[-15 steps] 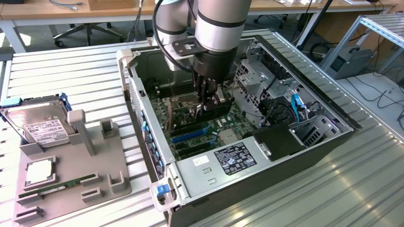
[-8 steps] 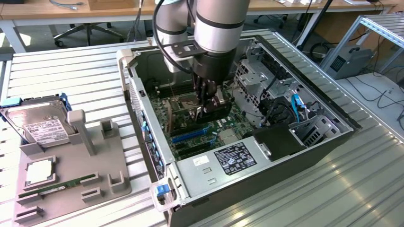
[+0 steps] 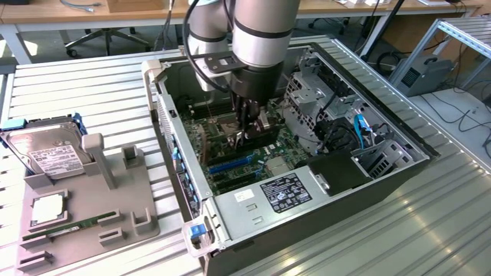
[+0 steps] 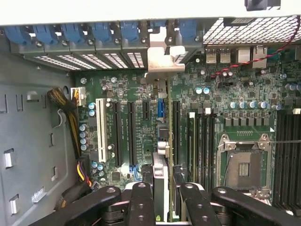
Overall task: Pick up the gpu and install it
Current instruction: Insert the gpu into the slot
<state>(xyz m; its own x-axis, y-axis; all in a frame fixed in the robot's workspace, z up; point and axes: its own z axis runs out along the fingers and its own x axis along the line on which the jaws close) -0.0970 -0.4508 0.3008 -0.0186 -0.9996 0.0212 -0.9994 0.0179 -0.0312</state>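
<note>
1. green pcb all over the place here, and the gpu (image 4: 162, 141) is the thin card standing on edge right down the middle of the wrist view, with its silver end bracket (image 4: 164, 59) up against the blue slot clips (image 4: 94, 33) at the back wall of the case.
2. gripper (image 4: 162, 197) has its dark fingers (image 4: 141, 202) either side of the card's top edge, partly closed and pinching it as far as i can judge. in the exterior view the gripper (image 3: 249, 129) is down inside the open pc case (image 3: 184, 190), over the motherboard (image 3: 288, 144).
3. so i'd call this the install step: pick-up is done, card is over the slots (image 4: 129, 132) and looks close to seated or lining up. can't tell whether the edge connector is actually in the slot.
4. what the move calls for, imo: keep the card dead upright and square to the slot, bracket lined up with the rear opening, then straight push down. any tilt and the contacts could miss.
5. materials: bracket is thin bent sheet metal, shiny. case is dark painted steel with perforated mesh. empty cpu socket (image 4: 244, 160) has a bare metal frame.
6. off on the bench, a grey holder tray (image 3: 84, 230) has a hard drive (image 3: 46, 149) and a ram stick (image 3: 65, 227).
</note>
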